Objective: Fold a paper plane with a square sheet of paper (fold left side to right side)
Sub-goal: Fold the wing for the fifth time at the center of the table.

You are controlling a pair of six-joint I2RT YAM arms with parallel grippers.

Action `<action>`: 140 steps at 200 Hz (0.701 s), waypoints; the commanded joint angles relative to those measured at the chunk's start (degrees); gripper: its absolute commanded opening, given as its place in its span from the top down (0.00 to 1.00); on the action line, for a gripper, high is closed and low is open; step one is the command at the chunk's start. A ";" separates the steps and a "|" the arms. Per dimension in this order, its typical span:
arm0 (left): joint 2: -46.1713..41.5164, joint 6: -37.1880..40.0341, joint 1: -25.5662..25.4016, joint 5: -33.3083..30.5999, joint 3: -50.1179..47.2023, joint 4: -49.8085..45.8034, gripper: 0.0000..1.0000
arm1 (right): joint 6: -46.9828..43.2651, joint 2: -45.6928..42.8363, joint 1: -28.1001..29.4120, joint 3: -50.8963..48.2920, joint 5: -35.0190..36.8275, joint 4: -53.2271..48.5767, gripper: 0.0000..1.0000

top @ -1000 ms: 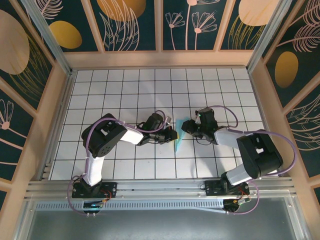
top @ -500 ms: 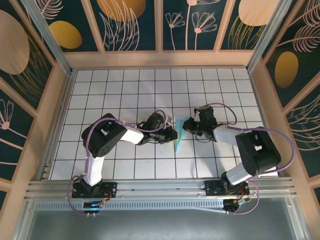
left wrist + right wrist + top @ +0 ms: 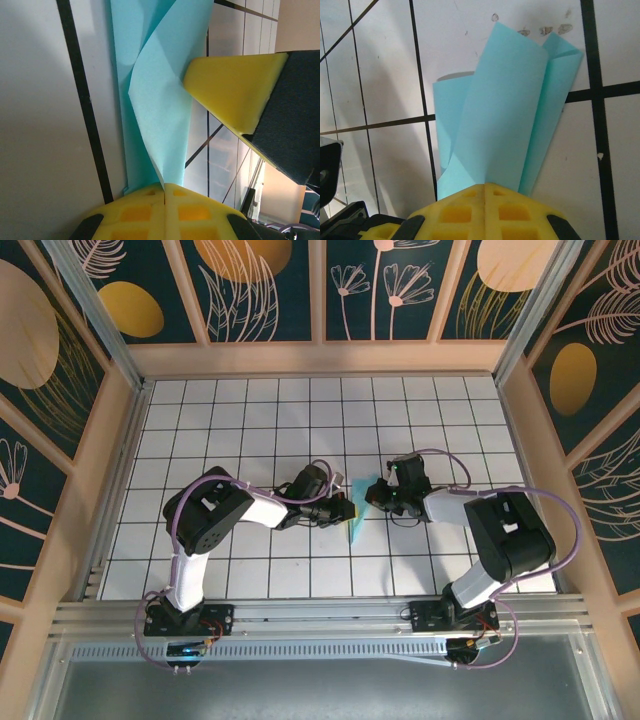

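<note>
A strip of turquoise paper (image 3: 356, 522), partly folded into a long narrow shape, sits near the middle of a white gridded bench (image 3: 250, 420) between two robot arms. Seen from above, its long axis runs from the near side to the far side, leaning a little to the right at the far end. It looks closer to a slim dart than to a flat square, though the creases are too small to read from overhead.

The left gripper (image 3: 343, 508) meets the paper from the left, about midway along it. In its wrist view, the yellow pads are pressed together on the paper's lower edge, and a loose flap curls upward instead of lying flat. The right gripper (image 3: 378, 492) meets the paper from the right, near the far end. Its pads are also pressed together, pinching a bundle of layers that fans out above the bench.

The two grippers are on opposite sides and close to each other. The left arm probably holds the flap that has to cross over. That flap lies to the left of the long axis, so the fold would sweep rightward towards the right gripper.
</note>
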 commanded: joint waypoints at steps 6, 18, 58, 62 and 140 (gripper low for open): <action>4.67 2.30 0.27 -6.72 -0.51 -4.31 0.97 | 0.03 1.43 0.37 0.69 1.42 -1.26 1.00; 4.75 2.26 0.28 -6.72 -0.64 -4.24 0.97 | 0.02 1.72 0.43 0.61 1.50 -1.40 1.00; 4.71 1.91 0.30 -6.65 -0.84 -3.67 0.97 | 0.12 2.66 0.40 0.30 3.30 -3.27 1.00; 4.63 1.91 0.30 -6.64 -0.88 -3.77 0.97 | 0.12 2.66 0.40 0.07 3.55 -3.42 1.00; -4.63 2.70 0.28 -9.75 -1.69 -6.70 0.80 | -0.66 2.09 0.42 -2.86 5.28 -3.48 1.00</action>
